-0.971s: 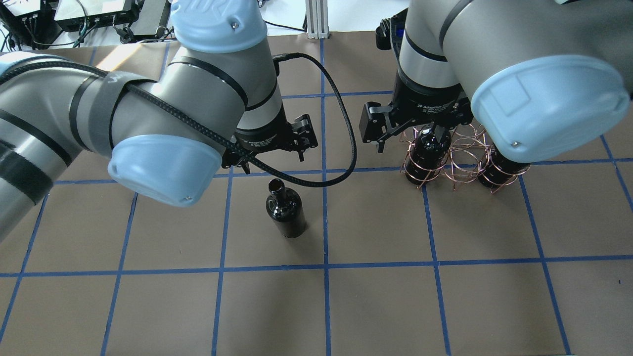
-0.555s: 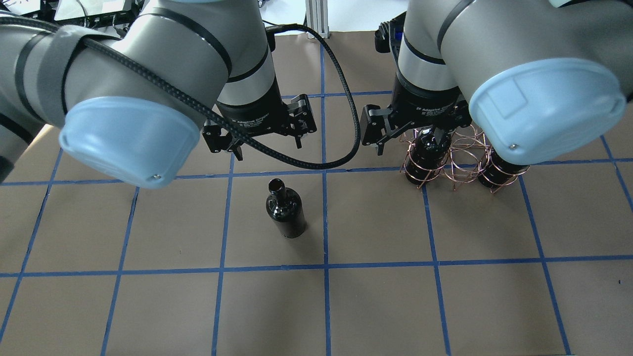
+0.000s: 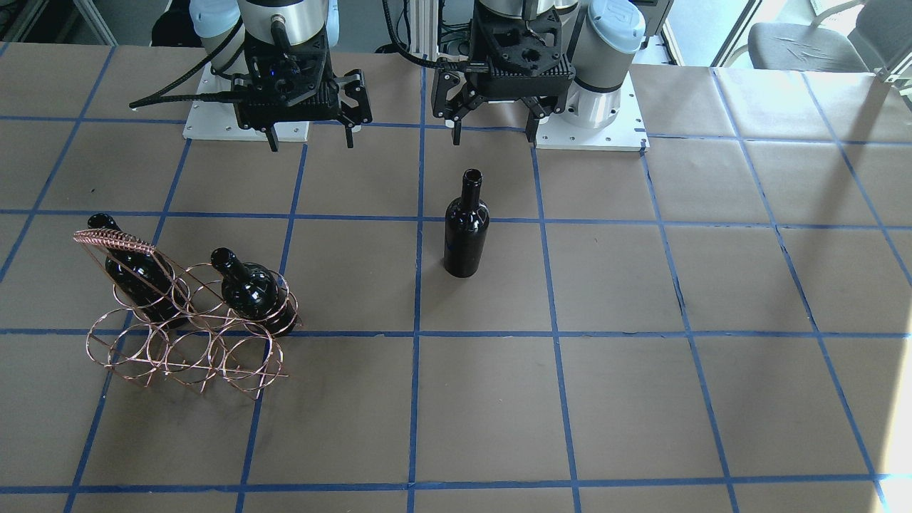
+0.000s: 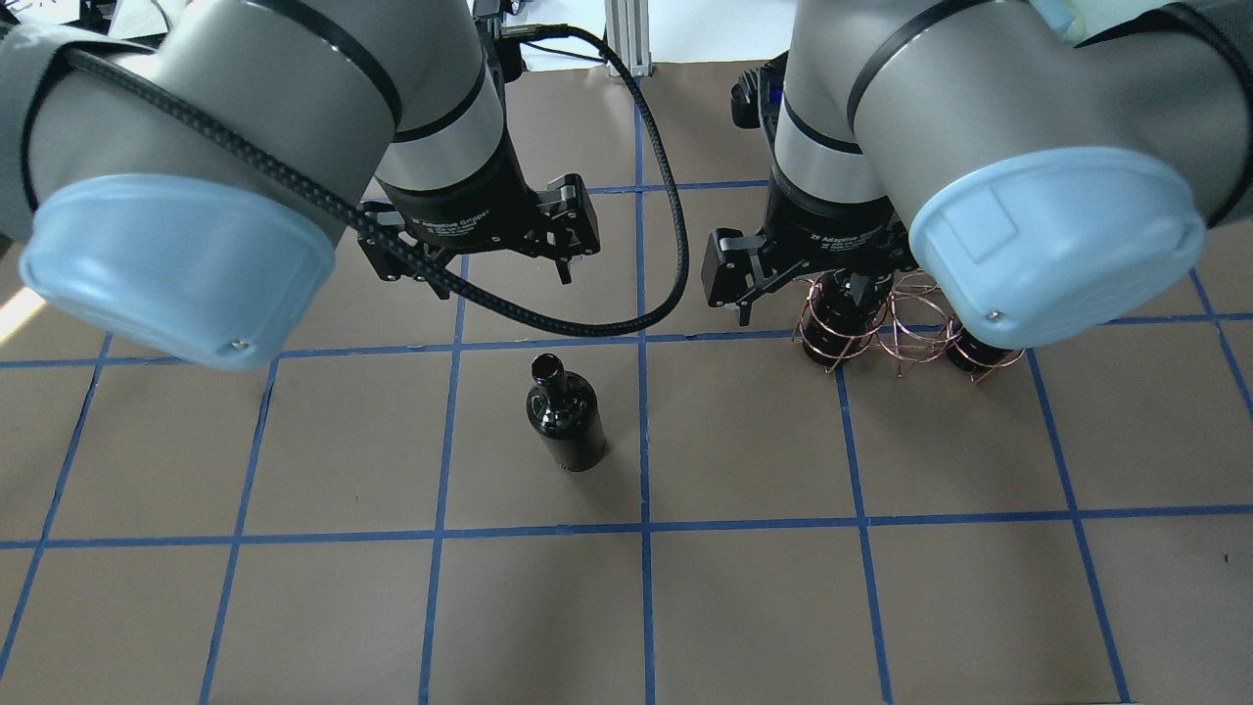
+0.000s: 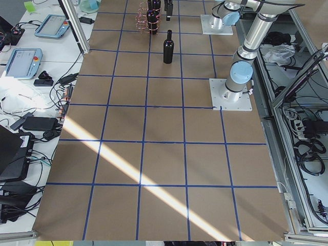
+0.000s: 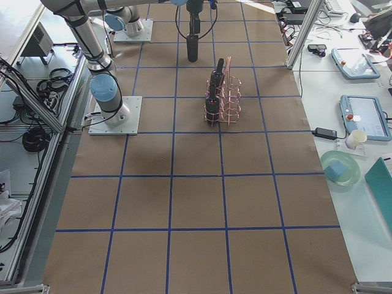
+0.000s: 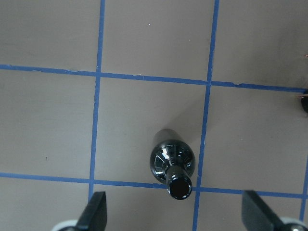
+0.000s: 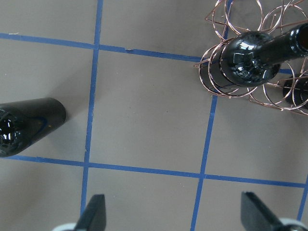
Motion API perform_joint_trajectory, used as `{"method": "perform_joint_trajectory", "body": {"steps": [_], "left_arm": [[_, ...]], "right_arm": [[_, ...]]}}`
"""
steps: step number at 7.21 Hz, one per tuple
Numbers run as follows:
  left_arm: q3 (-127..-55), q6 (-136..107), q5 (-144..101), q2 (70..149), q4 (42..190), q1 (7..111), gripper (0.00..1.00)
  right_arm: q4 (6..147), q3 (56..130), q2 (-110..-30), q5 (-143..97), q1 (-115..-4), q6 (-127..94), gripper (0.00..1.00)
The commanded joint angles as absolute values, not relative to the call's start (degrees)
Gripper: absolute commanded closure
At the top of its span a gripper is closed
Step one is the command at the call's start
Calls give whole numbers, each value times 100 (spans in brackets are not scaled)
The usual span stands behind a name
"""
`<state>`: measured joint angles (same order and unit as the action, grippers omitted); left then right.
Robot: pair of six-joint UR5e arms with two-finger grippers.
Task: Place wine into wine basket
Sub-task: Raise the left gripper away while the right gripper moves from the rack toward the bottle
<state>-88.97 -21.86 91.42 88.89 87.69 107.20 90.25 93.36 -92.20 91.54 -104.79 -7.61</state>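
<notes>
Left pincer (image 4: 478, 269): high over the wine (image 4: 563, 416), clear of it. Fingers spread wide, nothing btwn them. In the wrist view the wine's mouth shows just ahead of the gap.
Wine: upright on the table (image 4: 294, 607), standing alone, outside the wine basket (image 3: 187, 340). Glossy black glass, mouth uncorked. Sits inside one square of the blue tape lines (image 4: 643, 441), near that square's edge on the robot's right.
Right pincer (image 3: 311, 139): raised, to the robot's right of the wine, approx btwn it and the wine basket. Fingers wide apart, holding nothing.
Wine basket: on the table, well to the robot's right of the wine and a bit farther from the robot's base. Copper wire loops in two rows; coiled handle (image 3: 114, 241) slants up at the end farthest from the wine.
Nearer bottle (image 3: 249, 288): same look as the wine, in the basket's end loop closest to the wine, row on the robot's side.
Farther bottle (image 3: 128, 274): same row, opposite end loop, right by the handle.
</notes>
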Motion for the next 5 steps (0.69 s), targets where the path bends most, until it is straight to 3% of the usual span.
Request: {"method": "perform_joint_trajectory", "body": {"steps": [1, 5], "left_arm": [[-8868, -1227, 9141, 8842, 8876, 10075, 0], [-8789, 498, 9123, 8605, 9026, 8835, 0]], "right_arm": [[9079, 9395, -9220, 9009, -10538, -843, 1], [9904, 9352, -8589, 9404, -11793, -2816, 0]]}}
